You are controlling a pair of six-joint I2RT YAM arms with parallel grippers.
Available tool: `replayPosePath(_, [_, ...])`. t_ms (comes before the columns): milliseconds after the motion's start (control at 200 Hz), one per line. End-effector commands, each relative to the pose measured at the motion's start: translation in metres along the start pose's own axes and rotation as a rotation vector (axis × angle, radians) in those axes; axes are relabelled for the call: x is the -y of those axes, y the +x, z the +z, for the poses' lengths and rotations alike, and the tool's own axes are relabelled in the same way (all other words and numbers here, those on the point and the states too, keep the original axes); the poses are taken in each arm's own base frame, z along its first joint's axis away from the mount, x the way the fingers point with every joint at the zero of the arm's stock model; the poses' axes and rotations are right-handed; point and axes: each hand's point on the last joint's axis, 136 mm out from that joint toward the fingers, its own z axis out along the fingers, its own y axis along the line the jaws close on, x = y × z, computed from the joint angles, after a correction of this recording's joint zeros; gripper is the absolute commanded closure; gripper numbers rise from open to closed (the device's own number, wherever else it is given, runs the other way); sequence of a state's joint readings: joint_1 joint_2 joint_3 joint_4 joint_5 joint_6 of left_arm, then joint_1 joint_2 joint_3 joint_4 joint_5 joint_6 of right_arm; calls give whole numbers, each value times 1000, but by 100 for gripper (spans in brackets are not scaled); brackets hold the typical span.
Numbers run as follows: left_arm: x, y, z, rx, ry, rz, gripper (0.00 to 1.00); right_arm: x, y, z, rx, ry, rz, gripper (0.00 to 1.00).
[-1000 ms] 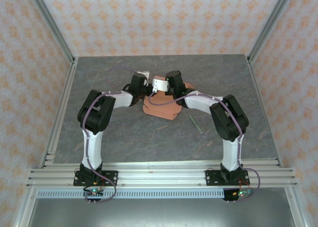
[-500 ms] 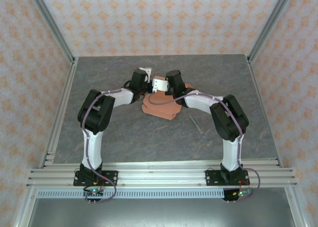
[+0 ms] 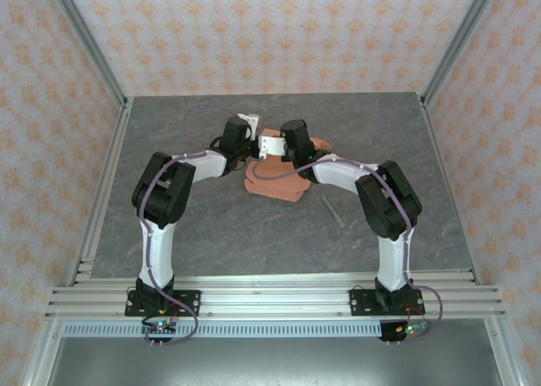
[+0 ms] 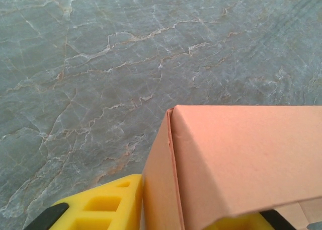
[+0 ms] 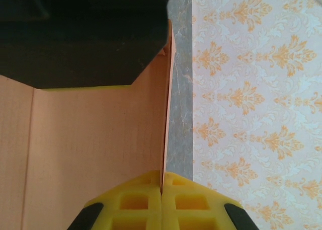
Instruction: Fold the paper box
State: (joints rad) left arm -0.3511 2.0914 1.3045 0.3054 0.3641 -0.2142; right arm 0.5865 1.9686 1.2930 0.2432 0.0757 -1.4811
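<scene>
On grey table [image 3: 211, 234], left gripper [image 4: 171, 216] and right gripper [image 5: 161, 192] pinch paper box [image 3: 275, 184] (part-folded).

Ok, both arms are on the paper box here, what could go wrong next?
The right fingers pinch only a thin card edge of the paper box; pulling could tear it or let it slip out. The left fingers straddle a folded corner, so squeezing harder might crush that crease.

Salmon-orange paper box [image 3: 275, 186], partly folded, panel raised.
</scene>
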Motion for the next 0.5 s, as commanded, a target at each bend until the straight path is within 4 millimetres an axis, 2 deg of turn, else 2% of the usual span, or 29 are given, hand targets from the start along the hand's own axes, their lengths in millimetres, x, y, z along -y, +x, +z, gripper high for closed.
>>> replayPosePath(0, [2,-7,-1,32,21,39,75,-27,6,5,-20,-65,-67,100])
replayPosePath(255, [-4,-8,-3,24,-37,68,87,-14,3,2,-11,-44,-10,98])
replayPosePath(380, [-6,-9,-7,29,-54,68,91,-6,-1,-4,2,-36,46,89])
replayPosePath(495, [-7,-10,-13,35,-65,64,94,2,-6,-10,21,-25,126,77])
